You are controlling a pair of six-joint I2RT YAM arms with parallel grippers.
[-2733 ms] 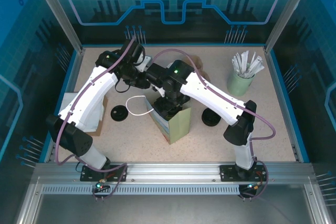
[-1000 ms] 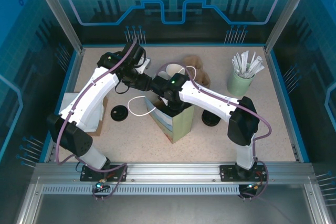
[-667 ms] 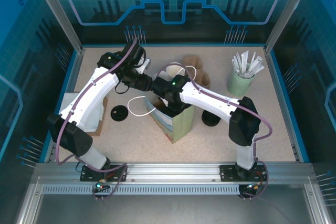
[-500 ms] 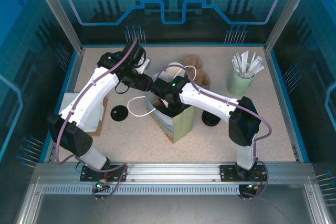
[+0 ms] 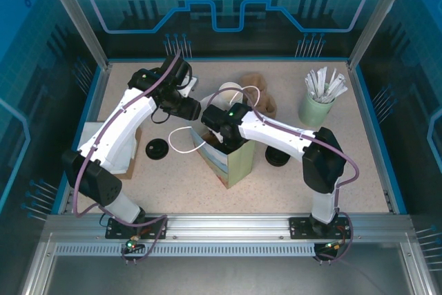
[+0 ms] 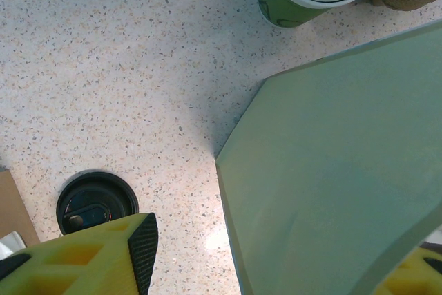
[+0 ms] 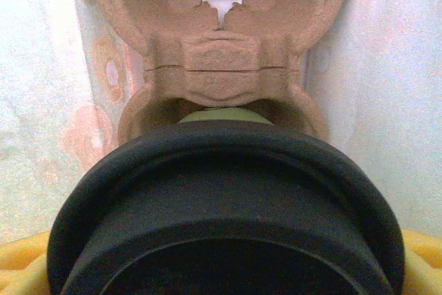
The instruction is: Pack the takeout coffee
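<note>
I have the right gripper (image 7: 224, 273) down inside the green paper bag (image 5: 238, 165), which stands near the middle of the table (image 5: 173, 191). Its 2 yellow fingers (image 7: 21, 271) clasp the takeout coffee (image 7: 224, 191) by its black lid, so the cup hangs upright as it goes into the near socket of the brown pulp carrier (image 7: 221, 67) on the bag's floor. I cannot tell whether it is fully seated.

The left gripper (image 6: 252, 273) straddles the bag's wall with its jaws spread. 1 finger is clear of the paper, so it pinches nothing. I judge it is there to hold the mouth wide for my other arm.

The stack of cups (image 5: 228, 92) stands just beyond the bag, toward the table's far edge. 1 loose lid (image 6: 93, 202) lies to the bag's left.
</note>
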